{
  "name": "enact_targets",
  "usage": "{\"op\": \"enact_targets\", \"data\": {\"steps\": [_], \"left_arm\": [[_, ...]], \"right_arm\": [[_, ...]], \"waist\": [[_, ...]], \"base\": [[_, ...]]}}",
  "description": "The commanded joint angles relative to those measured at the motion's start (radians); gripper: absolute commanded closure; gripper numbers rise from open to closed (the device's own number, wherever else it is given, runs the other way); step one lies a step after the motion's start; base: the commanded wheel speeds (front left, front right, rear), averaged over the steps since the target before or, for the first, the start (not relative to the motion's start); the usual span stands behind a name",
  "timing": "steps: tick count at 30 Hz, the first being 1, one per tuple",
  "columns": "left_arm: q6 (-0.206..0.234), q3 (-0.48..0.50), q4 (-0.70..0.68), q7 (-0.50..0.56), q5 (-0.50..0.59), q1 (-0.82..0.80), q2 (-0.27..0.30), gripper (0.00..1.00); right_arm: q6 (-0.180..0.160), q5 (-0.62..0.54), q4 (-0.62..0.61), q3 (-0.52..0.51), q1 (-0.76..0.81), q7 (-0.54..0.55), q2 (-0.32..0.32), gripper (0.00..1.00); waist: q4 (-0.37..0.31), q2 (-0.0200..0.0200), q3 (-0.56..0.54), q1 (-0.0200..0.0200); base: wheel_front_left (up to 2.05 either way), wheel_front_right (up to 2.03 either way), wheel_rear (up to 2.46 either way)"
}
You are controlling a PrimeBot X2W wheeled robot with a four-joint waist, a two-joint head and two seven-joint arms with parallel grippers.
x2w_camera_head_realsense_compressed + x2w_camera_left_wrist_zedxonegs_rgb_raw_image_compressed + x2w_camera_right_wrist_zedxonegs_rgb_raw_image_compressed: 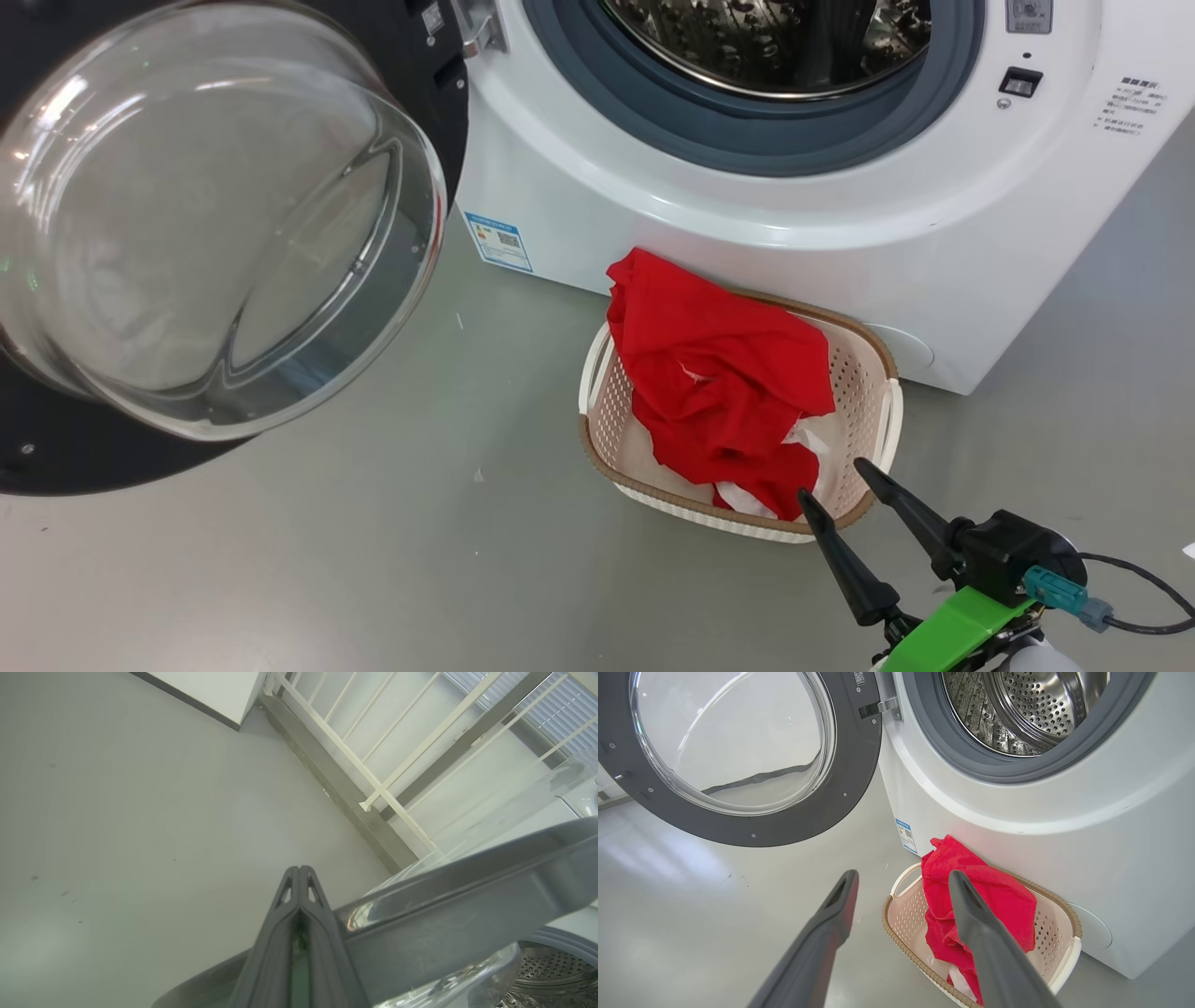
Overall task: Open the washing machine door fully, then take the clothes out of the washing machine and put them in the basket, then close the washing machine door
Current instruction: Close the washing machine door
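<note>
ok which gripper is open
The right gripper, by the basket: its two fingers stand spread wide, holding nothing. The left gripper, by the door, has its fingers pressed together.

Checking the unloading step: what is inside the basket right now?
Red clothes with some white parts lie heaped in the basket, one corner draped over its back rim. The pile covers most of the basket's bottom, so anything beneath cannot be seen.

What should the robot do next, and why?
Probably start pushing the washing machine door shut with the left gripper. The red clothes lie in the basket, the drum looks empty, the door stands open, and that shut gripper sits beside its rim.
</note>
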Motion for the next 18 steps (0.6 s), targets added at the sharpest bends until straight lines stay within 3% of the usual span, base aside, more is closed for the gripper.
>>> {"op": "enact_targets", "data": {"steps": [1, 18], "left_arm": [[-0.006, 0.007, -0.023, 0.036, -0.016, -0.019, 0.070, 1.00], [-0.006, -0.060, -0.143, 0.262, -0.146, 0.063, 0.066, 1.00]], "right_arm": [[0.006, 0.004, -0.025, 0.022, -0.026, -0.006, -0.012, 0.00], [0.006, 0.002, -0.023, -0.001, -0.026, -0.006, 0.002, 0.00]], "waist": [[-0.005, -0.0001, 0.008, 0.0000], [-0.001, -0.0001, -0.016, 0.0000]], "base": [[0.00, 0.00, 0.00], [0.00, 0.00, 0.00]]}}
